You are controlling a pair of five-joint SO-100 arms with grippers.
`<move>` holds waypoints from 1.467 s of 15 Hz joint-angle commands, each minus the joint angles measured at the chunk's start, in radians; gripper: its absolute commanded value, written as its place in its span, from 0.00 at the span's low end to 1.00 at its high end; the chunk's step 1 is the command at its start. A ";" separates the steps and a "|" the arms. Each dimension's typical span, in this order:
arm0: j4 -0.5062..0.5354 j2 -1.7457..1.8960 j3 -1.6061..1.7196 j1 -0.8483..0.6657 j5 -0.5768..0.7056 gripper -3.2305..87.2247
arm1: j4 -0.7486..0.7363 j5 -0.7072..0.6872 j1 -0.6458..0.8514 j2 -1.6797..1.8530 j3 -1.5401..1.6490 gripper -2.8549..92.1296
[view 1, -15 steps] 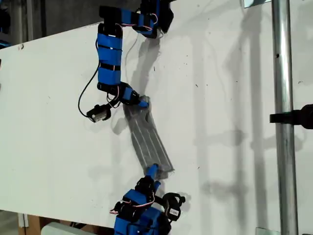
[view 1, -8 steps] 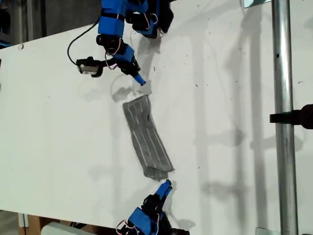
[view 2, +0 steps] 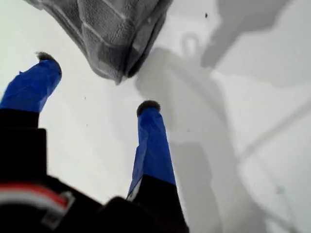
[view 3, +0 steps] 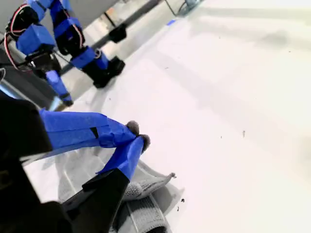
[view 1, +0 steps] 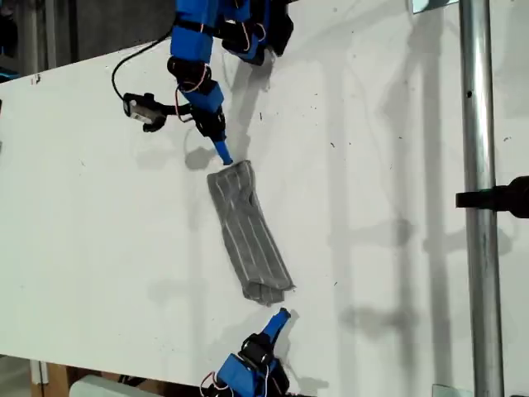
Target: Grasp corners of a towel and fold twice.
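Towel (view 1: 249,233) lies between, clear of both jaws.

No text, label, brand, number or sign can be read in any of the views. The towel (view 1: 248,234) bears only thin pale stripes, and the white table (view 1: 388,207) carries only small dark specks and scuffs, none of them forming letters.

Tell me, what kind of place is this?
Probably a robotics test bench: a bare white table, two small blue arms with exposed wires, a folded striped towel as practice material, and a metal pole beside it.
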 commanded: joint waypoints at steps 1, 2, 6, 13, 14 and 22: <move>0.014 0.009 -0.005 0.003 -0.018 0.01 | -0.127 -0.034 0.031 -0.382 -0.227 0.41; 0.014 0.009 -0.003 0.011 -0.020 0.01 | -0.137 -0.034 0.032 -0.503 -0.310 0.42; 0.026 0.009 0.000 0.017 -0.034 0.01 | -0.089 -0.026 -0.023 -0.810 -0.635 0.41; 0.044 0.009 0.005 0.052 -0.061 0.01 | 0.181 0.011 -0.129 -1.009 -0.930 0.03; 0.044 0.009 0.005 0.052 -0.058 0.01 | 0.337 0.037 -0.135 -0.960 -0.899 0.03; 0.044 0.009 0.008 0.058 -0.048 0.01 | 0.997 0.673 -0.580 -0.064 -0.661 0.03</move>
